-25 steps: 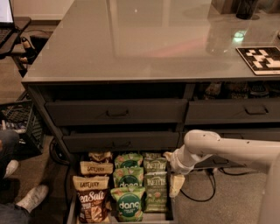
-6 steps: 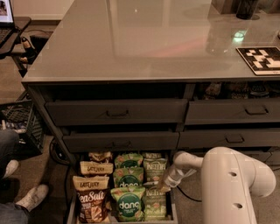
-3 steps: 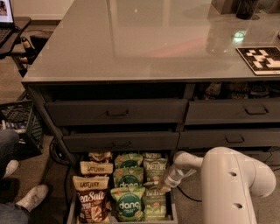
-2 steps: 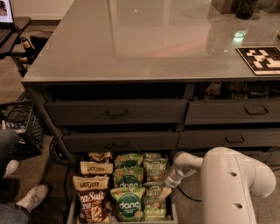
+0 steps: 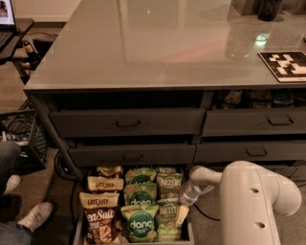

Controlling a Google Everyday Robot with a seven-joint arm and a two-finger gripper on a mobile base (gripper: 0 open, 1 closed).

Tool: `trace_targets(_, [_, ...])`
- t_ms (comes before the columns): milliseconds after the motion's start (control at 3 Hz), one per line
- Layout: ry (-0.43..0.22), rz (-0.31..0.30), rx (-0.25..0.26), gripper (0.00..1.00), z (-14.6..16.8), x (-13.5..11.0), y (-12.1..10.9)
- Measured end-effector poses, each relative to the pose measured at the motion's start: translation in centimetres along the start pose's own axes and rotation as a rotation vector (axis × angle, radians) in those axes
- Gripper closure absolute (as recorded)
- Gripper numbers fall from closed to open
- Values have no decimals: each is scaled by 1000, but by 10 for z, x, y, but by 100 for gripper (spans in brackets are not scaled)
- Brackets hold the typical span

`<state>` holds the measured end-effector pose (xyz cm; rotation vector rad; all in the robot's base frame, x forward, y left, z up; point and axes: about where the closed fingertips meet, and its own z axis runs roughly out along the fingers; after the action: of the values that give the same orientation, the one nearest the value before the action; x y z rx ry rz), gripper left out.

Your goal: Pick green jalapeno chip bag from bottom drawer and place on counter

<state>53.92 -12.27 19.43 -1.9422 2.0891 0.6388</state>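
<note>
Nine chip bags are sitting in the open drawer [image 5: 77,233], in three columns of three. Farthest left of the gripper [image 5: 181,215] are three tan and brown bags [image 5: 99,217]; two are showing "LATE JULY", and the front one is also showing "Sea Salt". Nearer it are three bright green bags [image 5: 140,222], with "dang" readable on the front two. Closest are three olive bags. "KETTLE" is readable on the middle one [image 5: 169,184] and on the front Kettle bag [image 5: 165,221], while the rear one [image 5: 167,170] is partly hidden. No smaller lettering is readable.

The white arm [image 5: 253,206] is bending in from the right, its forearm angling down and leftward into the drawer. The gripper is hanging at the right edge of the front Kettle bag, touching or just beside it. Whether it is released or clenched cannot be told.

Well above the gripper, four closed drawer fronts [image 5: 126,123] are sitting under the counter [image 5: 143,48]. On the counter, a black-and-white patterned board [image 5: 284,64] and a dark cup [image 5: 268,8] are standing. Far left of the gripper, two pale shoes [image 5: 33,215] are resting on the floor.
</note>
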Motion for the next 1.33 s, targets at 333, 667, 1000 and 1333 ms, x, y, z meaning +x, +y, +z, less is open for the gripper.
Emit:
trace_targets(333, [4,-33,32,0,2,-2,10])
trace_targets(667, [-4,-58,46,0,9,-6,26])
trace_targets(1000, [-5,-61,44,0,17,-6,36])
trace_targets(1333, [6,-40,58,0,18,3,42])
